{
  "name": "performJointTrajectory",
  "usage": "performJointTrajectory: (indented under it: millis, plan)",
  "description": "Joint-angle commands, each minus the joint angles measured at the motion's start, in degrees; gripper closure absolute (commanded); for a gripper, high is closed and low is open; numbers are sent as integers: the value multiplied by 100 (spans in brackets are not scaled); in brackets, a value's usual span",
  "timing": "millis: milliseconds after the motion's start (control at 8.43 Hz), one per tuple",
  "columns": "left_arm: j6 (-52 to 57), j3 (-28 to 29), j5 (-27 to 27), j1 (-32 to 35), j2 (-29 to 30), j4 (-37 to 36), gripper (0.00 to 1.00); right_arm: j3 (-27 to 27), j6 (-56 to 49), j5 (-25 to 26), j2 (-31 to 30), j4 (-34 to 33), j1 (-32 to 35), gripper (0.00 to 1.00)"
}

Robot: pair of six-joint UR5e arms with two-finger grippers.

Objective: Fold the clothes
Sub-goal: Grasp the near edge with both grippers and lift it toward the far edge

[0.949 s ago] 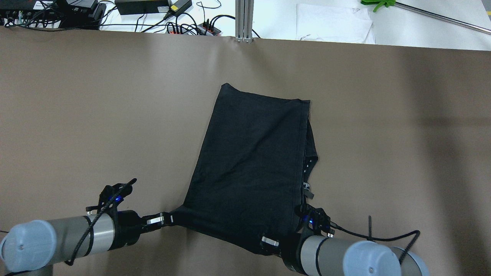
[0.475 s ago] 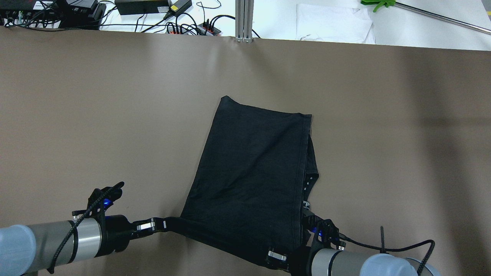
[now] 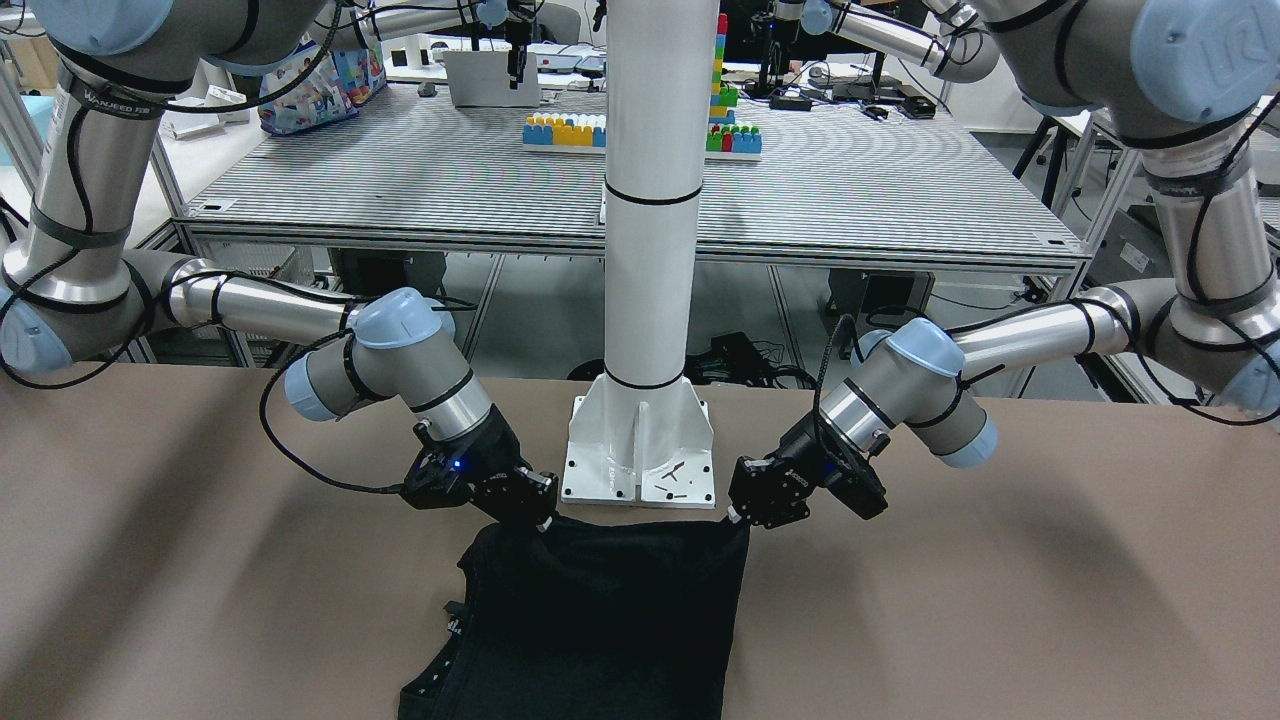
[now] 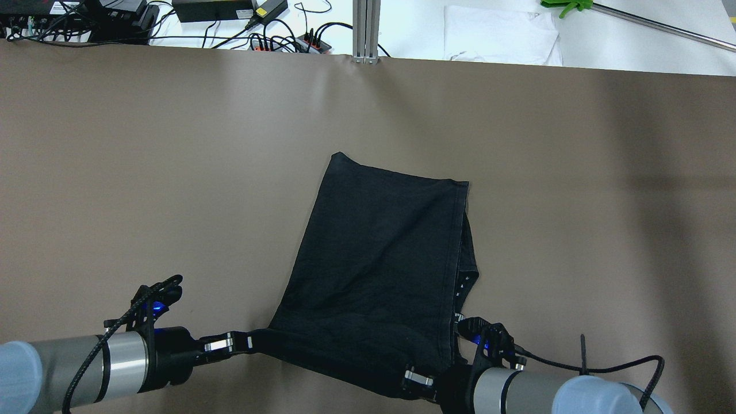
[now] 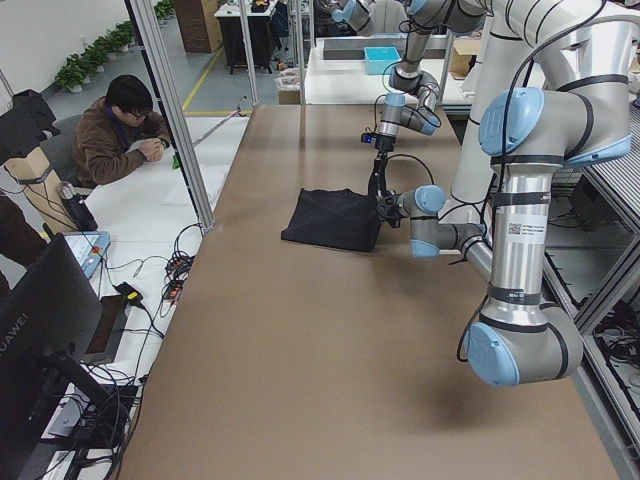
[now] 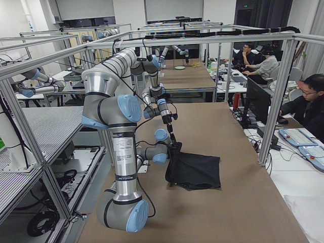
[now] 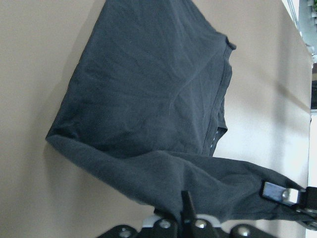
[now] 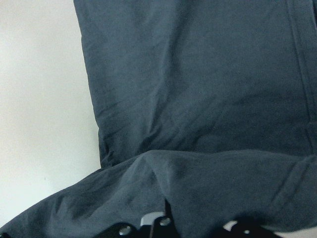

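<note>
Just in front of the white pillar base [image 3: 640,455], the black T-shirt [image 4: 379,259] lies on the brown table [image 4: 115,172], doubled lengthwise, with its near edge raised a little toward the base. I judge it light, limp and slightly clingy. It will sag between any two holds and crease wherever it goes slack, so I want it taken by the hemmed corners and kept taut. That is how I have it: the left gripper [image 4: 253,340] is pinched on the near corner to the base's left, and the right gripper [image 4: 417,382] is clamped on the other near corner, with the edge stretched between them. The far end rests flat, well away from the base.
</note>
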State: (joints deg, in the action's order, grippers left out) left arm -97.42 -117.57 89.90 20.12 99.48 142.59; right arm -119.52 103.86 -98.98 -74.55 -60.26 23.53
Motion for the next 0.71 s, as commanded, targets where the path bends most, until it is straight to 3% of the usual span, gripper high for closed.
performJointTrajectory:
  millis: [0,237,593]
  plan:
    - [-85,76,492,948,755,-1029,100,516,-6,-130,809,-731,397,100]
    - [-172,688,502,1195,1185,-1032,100,693,-15,-121,828,-750,521,100]
    - [-347,2146,502,1582,2309,-1014,100,991,-49,-86,828,-741,662,100]
